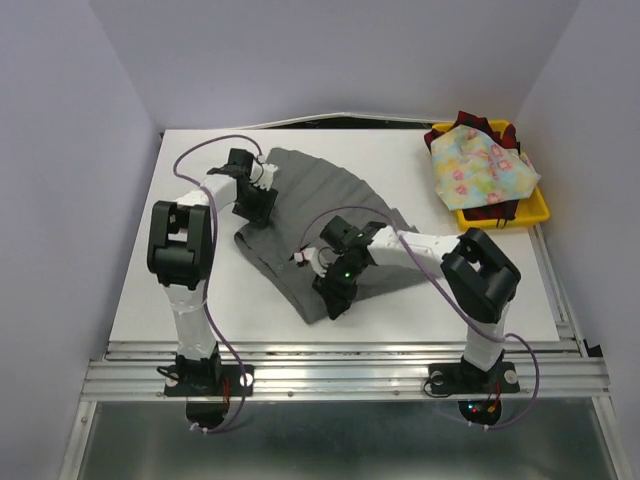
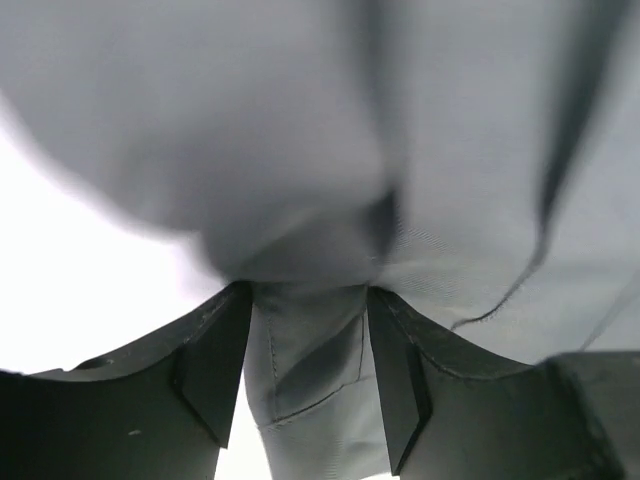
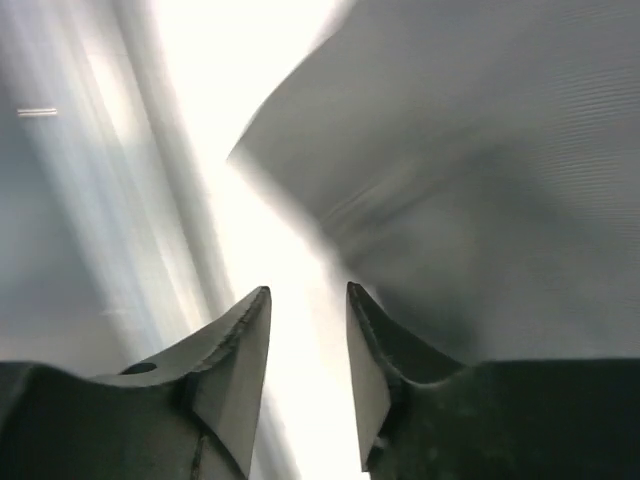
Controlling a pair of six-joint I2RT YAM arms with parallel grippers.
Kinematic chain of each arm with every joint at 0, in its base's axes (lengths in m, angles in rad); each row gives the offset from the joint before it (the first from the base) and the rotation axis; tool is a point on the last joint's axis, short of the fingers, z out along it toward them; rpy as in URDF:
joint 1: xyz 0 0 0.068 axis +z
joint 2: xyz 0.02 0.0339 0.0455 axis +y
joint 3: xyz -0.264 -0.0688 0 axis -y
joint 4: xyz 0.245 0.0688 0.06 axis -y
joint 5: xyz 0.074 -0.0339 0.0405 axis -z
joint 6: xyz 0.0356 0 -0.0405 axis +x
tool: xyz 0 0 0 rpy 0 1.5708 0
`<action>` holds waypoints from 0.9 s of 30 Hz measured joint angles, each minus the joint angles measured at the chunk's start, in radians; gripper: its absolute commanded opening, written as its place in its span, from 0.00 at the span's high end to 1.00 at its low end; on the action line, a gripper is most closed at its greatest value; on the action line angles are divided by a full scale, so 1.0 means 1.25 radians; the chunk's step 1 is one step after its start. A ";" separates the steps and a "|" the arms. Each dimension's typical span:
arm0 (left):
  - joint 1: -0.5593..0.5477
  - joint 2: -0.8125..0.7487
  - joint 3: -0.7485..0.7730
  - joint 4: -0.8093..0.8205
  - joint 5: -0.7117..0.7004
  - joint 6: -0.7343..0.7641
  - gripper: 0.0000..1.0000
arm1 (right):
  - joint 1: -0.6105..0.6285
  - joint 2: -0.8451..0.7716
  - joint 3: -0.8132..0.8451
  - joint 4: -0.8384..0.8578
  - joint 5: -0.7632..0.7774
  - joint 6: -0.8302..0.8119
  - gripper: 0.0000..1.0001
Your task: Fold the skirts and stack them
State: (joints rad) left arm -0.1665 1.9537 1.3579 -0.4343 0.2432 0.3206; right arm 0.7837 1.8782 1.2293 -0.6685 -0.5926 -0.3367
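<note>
Left fingers are being held part open over a seamed fold of the grey skirt; cloth is filling the gap from pad to pad. Right fingers are being held apart and empty, with only bright worktop showing between them and grey cloth just to one side.

The grey skirt is being kept spread at mid-worktop, fanned toward the far edge. Its left edge is under the open left fingers, likely so that side can be carried over for a fold. The right fingers are being hovered at the near hem, probably to take a hold.

The floral skirt is being kept over the plaid skirt in the yellow tray at the far right, apparently waiting their turn.

The white, matte worktop is being enclosed by pale walls on three sides.
</note>
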 measured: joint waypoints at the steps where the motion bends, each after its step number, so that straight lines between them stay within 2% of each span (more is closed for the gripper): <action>1: 0.000 0.021 0.032 -0.005 -0.003 0.005 0.36 | 0.028 0.000 0.006 -0.013 -0.038 0.013 0.57; 3: 0.000 0.079 0.136 -0.009 -0.013 0.025 0.34 | 0.072 0.002 0.048 -0.054 -0.103 0.031 0.55; 5: 0.003 0.091 0.197 -0.029 -0.016 0.041 0.33 | 0.071 0.001 0.117 -0.074 -0.129 0.044 0.54; 7: 0.008 0.080 0.248 -0.047 -0.015 0.058 0.32 | 0.033 -0.007 0.179 -0.070 -0.133 0.051 0.54; 10: 0.023 0.020 0.259 -0.061 -0.013 0.079 0.32 | -0.093 -0.028 0.253 -0.065 -0.110 0.049 0.55; 13: 0.034 -0.079 0.212 -0.063 0.000 0.097 0.32 | -0.244 -0.030 0.284 -0.052 -0.008 0.022 0.57; 15: 0.041 -0.152 0.148 -0.069 0.019 0.104 0.33 | -0.293 -0.023 0.284 -0.053 0.070 0.002 0.57; 19: 0.039 -0.240 0.036 -0.081 0.072 0.111 0.36 | -0.281 0.014 0.255 -0.052 0.142 -0.025 0.58; 23: 0.035 -0.241 -0.040 -0.093 0.119 0.125 0.37 | -0.248 0.050 0.177 -0.041 0.145 -0.028 0.60; 27: 0.035 -0.240 -0.057 -0.112 0.146 0.140 0.37 | -0.217 0.053 0.082 -0.018 0.140 -0.026 0.60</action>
State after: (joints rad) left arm -0.1226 1.6539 1.2869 -0.5743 0.4252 0.4953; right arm 0.5121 1.9446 1.3319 -0.6907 -0.4179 -0.3695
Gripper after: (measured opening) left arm 0.626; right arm 0.398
